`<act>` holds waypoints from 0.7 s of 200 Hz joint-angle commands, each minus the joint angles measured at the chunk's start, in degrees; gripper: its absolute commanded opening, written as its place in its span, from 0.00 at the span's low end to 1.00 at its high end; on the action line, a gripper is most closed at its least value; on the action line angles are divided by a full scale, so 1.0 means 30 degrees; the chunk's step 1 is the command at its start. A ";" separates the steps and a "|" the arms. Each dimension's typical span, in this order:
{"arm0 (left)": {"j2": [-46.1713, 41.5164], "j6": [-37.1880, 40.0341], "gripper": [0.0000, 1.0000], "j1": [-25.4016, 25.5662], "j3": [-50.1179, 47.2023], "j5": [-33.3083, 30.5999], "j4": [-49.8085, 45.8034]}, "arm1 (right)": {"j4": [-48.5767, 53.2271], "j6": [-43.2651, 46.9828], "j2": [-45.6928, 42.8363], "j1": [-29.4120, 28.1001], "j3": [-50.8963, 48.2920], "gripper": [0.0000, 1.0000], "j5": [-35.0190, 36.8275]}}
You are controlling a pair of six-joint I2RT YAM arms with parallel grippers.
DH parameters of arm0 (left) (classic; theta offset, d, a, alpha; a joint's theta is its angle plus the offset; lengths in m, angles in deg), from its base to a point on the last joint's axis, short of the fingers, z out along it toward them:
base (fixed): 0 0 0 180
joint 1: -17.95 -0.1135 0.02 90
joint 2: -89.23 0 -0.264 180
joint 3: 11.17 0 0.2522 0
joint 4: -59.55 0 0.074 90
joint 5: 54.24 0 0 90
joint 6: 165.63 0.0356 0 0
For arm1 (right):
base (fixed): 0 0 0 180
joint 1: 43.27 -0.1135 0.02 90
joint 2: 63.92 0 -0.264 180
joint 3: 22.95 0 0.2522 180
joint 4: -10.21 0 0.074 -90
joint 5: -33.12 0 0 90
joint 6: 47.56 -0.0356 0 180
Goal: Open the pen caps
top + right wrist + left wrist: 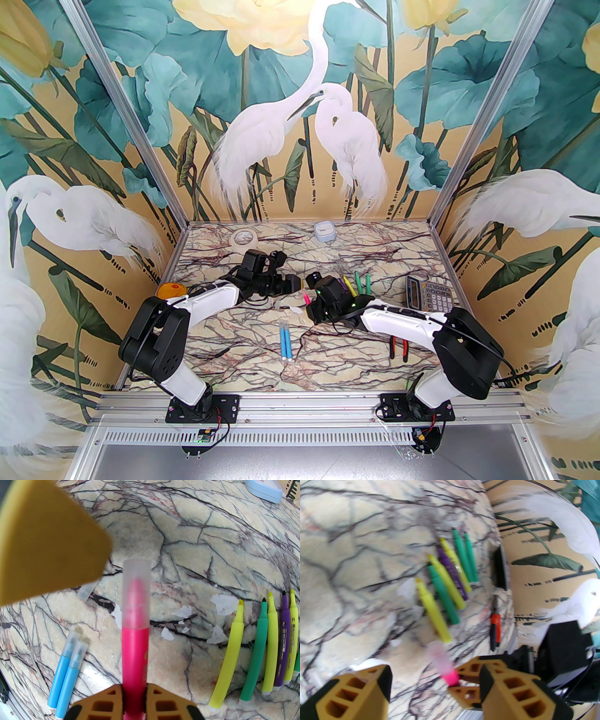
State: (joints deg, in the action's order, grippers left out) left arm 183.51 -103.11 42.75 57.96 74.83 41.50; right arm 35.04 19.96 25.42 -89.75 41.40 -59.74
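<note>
My right gripper (134, 689) is shut on a pink marker (134, 658) that points away from it. The marker's clear whitish cap (136, 592) is seated on its tip. My left gripper (434, 676) is open; its fingers (506, 691) stand short of that cap (440, 658) without touching it. One left finger (46, 538) looms at the upper left in the right wrist view. From above, both grippers meet at the table's middle around the pink marker (305, 297). Two capped blue markers (66, 669) lie side by side. A loose cap (85, 591) lies on the table.
Several uncapped yellow, green and purple markers (255, 653) lie in a row to the right. Red-handled pliers (398, 347) and a calculator (426, 293) sit at the right side. A tape roll (244, 239) and a pale blue box (324, 231) are at the back; an orange object (171, 290) is at the left.
</note>
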 commanded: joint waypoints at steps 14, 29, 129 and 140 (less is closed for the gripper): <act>0.0761 -0.0189 0.58 0.0157 0.0641 0.1405 0.0496 | -0.0666 0.0374 -0.0716 0.0068 0.0151 0.16 -0.0067; 0.0905 -0.0233 0.54 0.0143 0.0746 0.1576 0.0465 | -0.0702 0.0396 -0.0821 0.0083 0.0170 0.16 -0.0026; 0.1441 -0.0059 0.23 0.0143 0.1747 0.2304 -0.0278 | -0.0929 0.0546 -0.0865 0.0119 0.0422 0.18 0.0041; 0.1528 -0.0062 0.19 0.0144 0.1912 0.2438 -0.0403 | -0.0978 0.0521 -0.0891 0.0163 0.0455 0.19 0.0079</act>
State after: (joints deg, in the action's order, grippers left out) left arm 186.18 -103.68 42.84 61.55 79.62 41.52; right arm 33.10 21.25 23.81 -89.47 41.45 -59.71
